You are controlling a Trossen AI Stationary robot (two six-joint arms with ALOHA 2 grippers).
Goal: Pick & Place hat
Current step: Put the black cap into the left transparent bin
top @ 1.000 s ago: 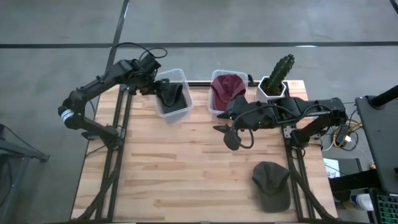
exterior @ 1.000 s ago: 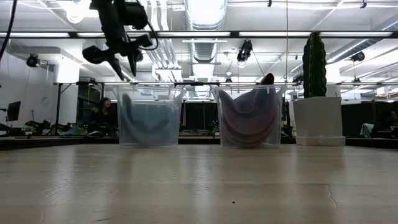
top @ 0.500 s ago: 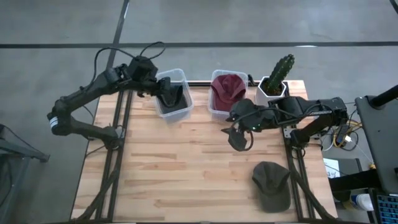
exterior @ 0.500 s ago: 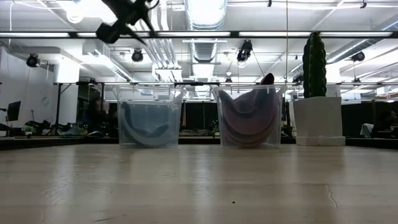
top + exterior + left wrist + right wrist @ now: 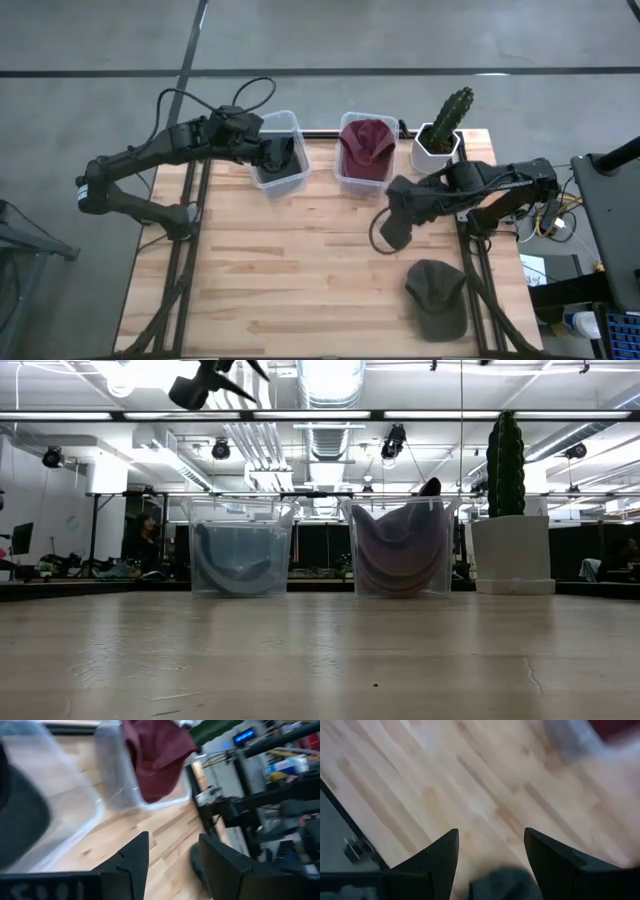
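Note:
An olive-grey cap (image 5: 438,298) lies flat on the wooden table near its right edge. A dark hat (image 5: 277,158) sits in the left clear bin (image 5: 290,182), and a maroon hat (image 5: 367,143) fills the right clear bin (image 5: 345,180). My left gripper (image 5: 262,150) hovers open and high over the left bin's left rim; its wrist view shows the open fingers (image 5: 175,857) with the dark hat (image 5: 20,815) and maroon hat (image 5: 155,755) beyond. My right gripper (image 5: 385,233) is open above bare table, between the right bin and the cap; its wrist view (image 5: 492,852) looks down on the wood.
A cactus in a white pot (image 5: 440,135) stands at the far right corner beside the right bin. In the low view both bins (image 5: 240,555) (image 5: 400,550) and the cactus (image 5: 505,455) line the far edge. Bare wood (image 5: 270,270) spreads across the table's middle and left.
My left gripper has risen and shifted right and a little toward the near edge, ending over the left bin's rim. My right gripper has drawn away from the right bin toward the near edge and the olive cap, as its arm pulled back to the right. No hat has moved.

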